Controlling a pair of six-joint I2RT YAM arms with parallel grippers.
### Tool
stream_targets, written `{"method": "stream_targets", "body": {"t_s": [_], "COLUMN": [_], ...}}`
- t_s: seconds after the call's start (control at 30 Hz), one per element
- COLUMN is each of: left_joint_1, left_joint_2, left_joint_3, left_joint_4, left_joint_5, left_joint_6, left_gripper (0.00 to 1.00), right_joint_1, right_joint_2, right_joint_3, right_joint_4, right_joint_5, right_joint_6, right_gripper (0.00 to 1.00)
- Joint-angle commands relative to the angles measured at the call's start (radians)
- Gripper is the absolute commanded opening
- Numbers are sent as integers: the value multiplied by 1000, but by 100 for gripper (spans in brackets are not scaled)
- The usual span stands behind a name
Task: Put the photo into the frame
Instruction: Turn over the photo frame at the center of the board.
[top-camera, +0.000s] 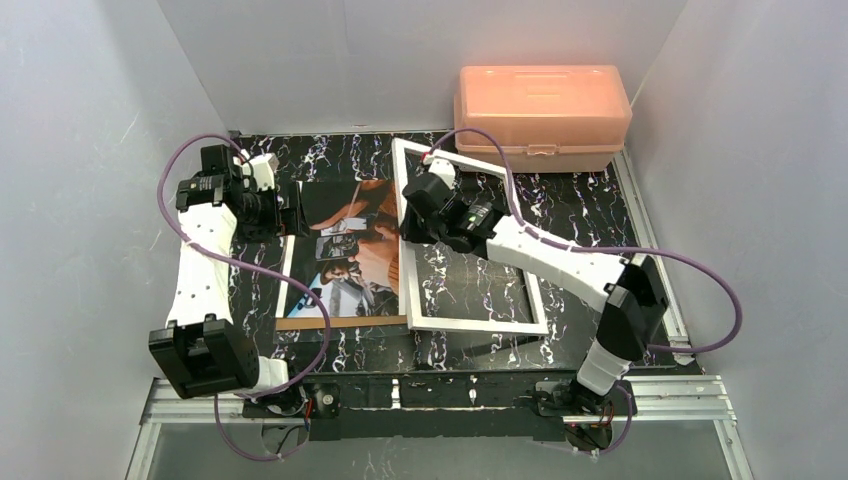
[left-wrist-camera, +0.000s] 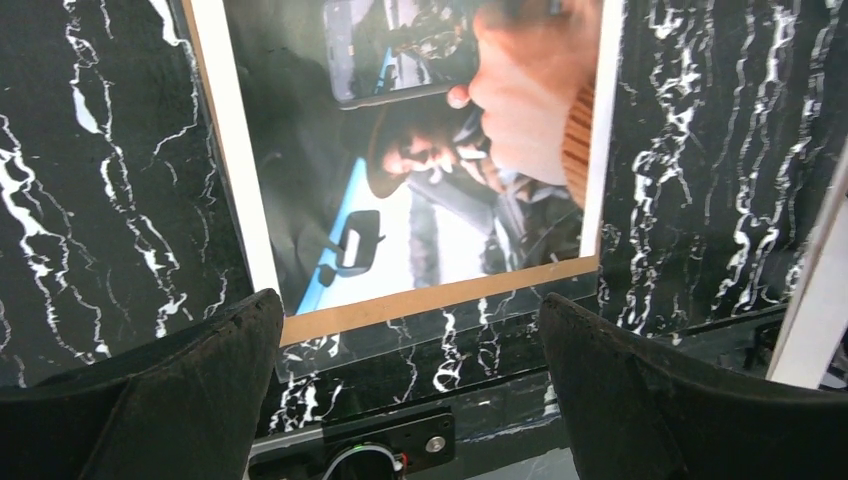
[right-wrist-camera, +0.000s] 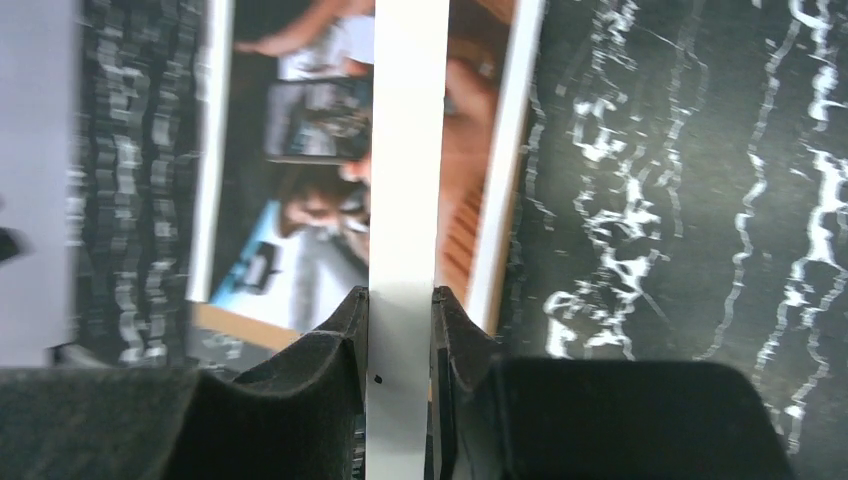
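I had the right gripper (right-wrist-camera: 400, 310) pinched on the left rail of the frame (top-camera: 480, 325), over the right edge of the photo (top-camera: 345, 250) lying on its brown board (left-wrist-camera: 430, 298) — left gripper (left-wrist-camera: 405, 325) gaping wide, empty — and I was quickly tilting the frame up by that rail.

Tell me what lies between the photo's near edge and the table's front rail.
A strip of brown backing board borders the photo, then black marbled tabletop runs to the rail. The left wrist view shows it.
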Motion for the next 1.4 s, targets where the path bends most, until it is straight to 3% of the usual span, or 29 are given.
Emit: {"method": "stream_targets", "body": {"t_s": [0.0, 0.17, 0.37, 0.6, 0.87, 0.97, 1.2, 1.3, 1.37], "left_joint_1": [-1, -5, -6, -27, -192, -198, -209, -215, -219], "left_joint_2": [-98, -141, -143, -150, -84, -71, -50, -33, -26], "left_joint_3": [-25, -73, -125, -210, -261, -291, -320, -333, -337], "left_joint_4": [26, 93, 141, 266, 464, 567, 599, 617, 632], "left_joint_5": [130, 305, 381, 537, 489, 502, 479, 517, 521], "left_joint_6": [-41, -74, -155, -263, -400, -445, -407, -421, -426], "left_gripper": [98, 98, 98, 98, 98, 98, 98, 87, 71], "right_joint_1": [1, -6, -8, -9, -9, -10, -8, -9, -8], "right_joint_2": [-71, -99, -128, -219, -201, -194, -194, -199, -207], "right_joint_3": [115, 228, 302, 190, 173, 167, 128, 94, 64], "right_joint_4": [23, 44, 178, 585, 852, 898, 973, 1022, 1046], "right_joint_5": [-75, -145, -249, -351, -436, -450, -455, -455, -449], "right_joint_6": [70, 116, 191, 351, 525, 572, 651, 675, 686], "right_gripper": [5, 3, 2, 2, 2, 2, 1, 1, 1]}}
